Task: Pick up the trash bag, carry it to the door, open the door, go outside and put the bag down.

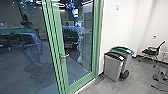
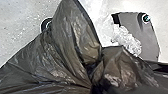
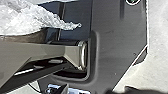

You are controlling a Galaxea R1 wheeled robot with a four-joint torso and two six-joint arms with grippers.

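Floor: smooth and grey (image 1: 100,86), running up to white walls (image 1: 120,25) in the head view.
Trash bag: black film (image 2: 65,47), thin enough to look brownish where light comes through; large in the left wrist view, close to the camera, its folds running together into a dark, tight gather. Whether it hangs or rests on something, I cannot tell.
Left gripper: the bag's gather is close to this wrist's camera, but I cannot tell whether the gripper has hold of it.
Right gripper: open or closed, I cannot tell.
Clear plastic: crumpled and see-through (image 3: 32,18), near the trash bag, with a twisted, ropy end.
Door: glass in a green frame (image 1: 57,37), with a metal lever handle (image 1: 65,55). Whether it is latched, I cannot tell.
Behind the glass: a dim space with pinkish rings of light near the top and dark shapes too blurred to name.
Bins: two, upright beside the door frame by the wall; a grey one with a black lid (image 1: 113,66) in front, one with a green lid (image 1: 123,50) just behind. A black wheel (image 1: 124,74) is low beside them.
Chair: dark seat and back (image 1: 152,51), well apart from the door.
Cables: dark, looping over the floor (image 1: 160,87) near the chair.
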